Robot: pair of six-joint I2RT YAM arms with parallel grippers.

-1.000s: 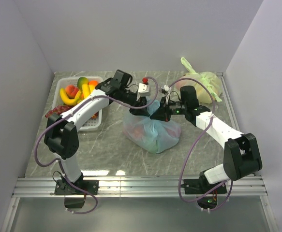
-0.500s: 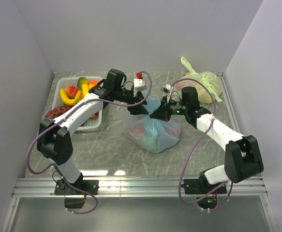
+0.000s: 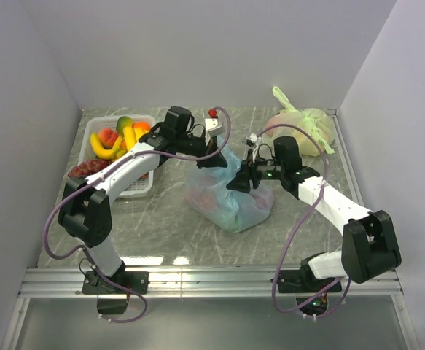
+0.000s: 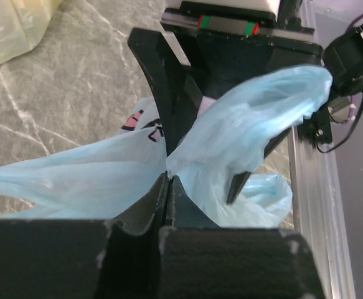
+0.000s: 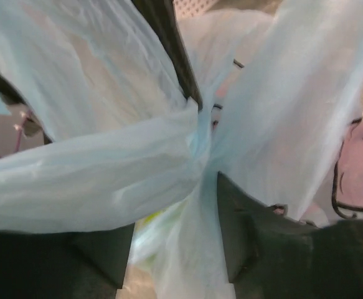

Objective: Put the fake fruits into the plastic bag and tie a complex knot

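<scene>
Marble tabletop (image 3: 161, 226) below: left claw (image 4: 167, 179) clenched on the blue bag (image 4: 243, 118) handle; right claw (image 5: 176, 218) spread apart, bag film running between.

On my grey marbled table (image 3: 161, 233) I see a thin translucent light-blue plastic bag (image 3: 230, 208) at centre, a white plastic basket (image 3: 141, 191) at ten o'clock and a pale yellow-green tied bag (image 3: 310, 131) at two.

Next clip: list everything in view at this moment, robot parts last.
plastic bag: one, light blue, table centre, fruit showing through.
fake fruits: several, yellow, orange, red, purple, in the basket.
basket: one, white, rear left.
tied bag: one, yellow-green, rear right.
table: one, grey marble.
left gripper: one, black, jaws shut on the blue bag's film.
right gripper: one, black, jaws apart around a bag ear.
</scene>
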